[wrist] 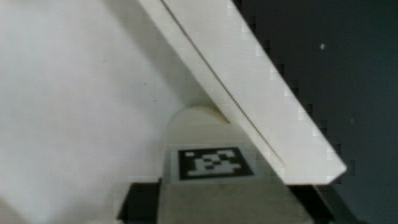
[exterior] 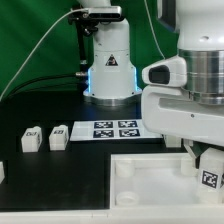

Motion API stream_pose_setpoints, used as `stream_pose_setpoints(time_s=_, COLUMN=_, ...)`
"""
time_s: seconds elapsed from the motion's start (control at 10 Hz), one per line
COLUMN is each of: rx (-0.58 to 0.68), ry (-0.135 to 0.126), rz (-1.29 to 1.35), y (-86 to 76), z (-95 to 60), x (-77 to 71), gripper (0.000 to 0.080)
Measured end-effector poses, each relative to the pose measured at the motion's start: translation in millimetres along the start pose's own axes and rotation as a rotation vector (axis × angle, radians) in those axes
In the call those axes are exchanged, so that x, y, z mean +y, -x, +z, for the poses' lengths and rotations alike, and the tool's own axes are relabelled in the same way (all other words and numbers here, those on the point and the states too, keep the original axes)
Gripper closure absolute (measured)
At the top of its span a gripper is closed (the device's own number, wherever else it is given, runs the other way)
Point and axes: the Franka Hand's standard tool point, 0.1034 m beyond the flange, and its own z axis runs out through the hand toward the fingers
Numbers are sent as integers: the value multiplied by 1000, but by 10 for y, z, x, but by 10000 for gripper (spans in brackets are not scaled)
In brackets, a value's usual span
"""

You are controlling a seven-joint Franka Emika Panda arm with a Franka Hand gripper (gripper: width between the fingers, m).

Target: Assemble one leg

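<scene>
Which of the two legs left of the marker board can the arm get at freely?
Probably both: the legs stand apart on open black table, nothing over them. But the gripper seems to carry a leg already.

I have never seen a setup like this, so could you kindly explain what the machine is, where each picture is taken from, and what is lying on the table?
The big white machine is a robot arm, and the gripper is its two-finger hand. One picture comes from a camera off the arm, the other from a camera on its wrist. The gripper seems to hold a small white leg with a square marker, seen close in the wrist view. Under it lies the large white square part. On the dark table are loose legs and the flat marker board.
</scene>
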Motion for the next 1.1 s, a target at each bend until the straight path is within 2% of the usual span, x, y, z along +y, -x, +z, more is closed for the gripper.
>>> stream_pose_setpoints(time_s=0.2, rx=-51, ry=-19, rz=379, y=5, z=9, x=-9, gripper=504)
stream_pose_setpoints(time_s=0.4, rx=-53, ry=-15, rz=634, y=3, z=10, x=-19, gripper=505)
stream_pose_setpoints(time_s=0.8, rx=-49, ry=-18, rz=918, y=6, z=10, x=-34, gripper=505)
stream_pose_setpoints(time_s=1.1, rx=-46, ry=-17, rz=903, y=15, z=27, x=-26, gripper=496)
